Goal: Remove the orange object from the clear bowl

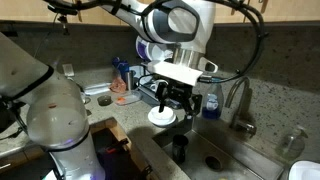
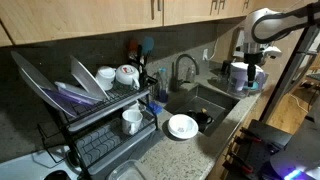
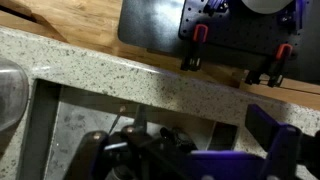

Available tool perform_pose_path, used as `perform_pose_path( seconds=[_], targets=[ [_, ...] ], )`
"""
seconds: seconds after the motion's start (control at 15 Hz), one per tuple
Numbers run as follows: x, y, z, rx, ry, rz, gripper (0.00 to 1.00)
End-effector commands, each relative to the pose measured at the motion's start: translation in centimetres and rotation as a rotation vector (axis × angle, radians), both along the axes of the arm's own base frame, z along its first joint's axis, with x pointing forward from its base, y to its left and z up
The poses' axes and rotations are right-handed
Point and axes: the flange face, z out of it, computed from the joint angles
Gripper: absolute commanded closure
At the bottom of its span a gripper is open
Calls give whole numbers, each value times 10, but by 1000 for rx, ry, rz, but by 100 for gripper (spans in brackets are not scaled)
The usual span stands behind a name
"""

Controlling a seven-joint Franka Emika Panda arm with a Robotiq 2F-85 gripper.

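- A Franka arm's gripper (image 1: 175, 100) hangs over the kitchen table (image 3: 150, 80). Its fingers appear spread with nothing between them, though the wrist view shows them only as a dark blur.
- The orange object (image 1: 124, 89) sits in the clear bowl (image 1: 127, 100) towards the back of the table, well apart from the gripper. Its salmon colour shows through the bowl's wall.
- The step in hand looks like the approach: nothing is grasped. A clear curved shape at the edge of the wrist view may or may not be the bowl.
- The arm would do best to travel high. The white dish (image 1: 160, 117) lies just below the gripper in an exterior view, and the blue soap bottle (image 1: 210, 100) and the faucet (image 1: 238, 100) stand on the side away from the bowl.
- The fingers should be centred over the lump before any descent, then come straight down inside the rim, one on each side of the object, never straddling the wall.
- The bowl looks light and is likely to slide or tip if nudged. A gentle squeeze and a vertical lift clear of the rim, before any sideways move, should leave it standing.
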Motion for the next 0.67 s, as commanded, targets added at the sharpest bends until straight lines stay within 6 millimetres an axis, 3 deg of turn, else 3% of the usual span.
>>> perform_pose_path(
  seconds=[0.0, 0.27, 0.6],
  targets=[
    [0, 0, 1, 0, 1, 0, 0],
    [1, 8, 0, 7, 1, 26, 0],
    [10, 42, -12, -9, 35, 123, 0]
  ],
)
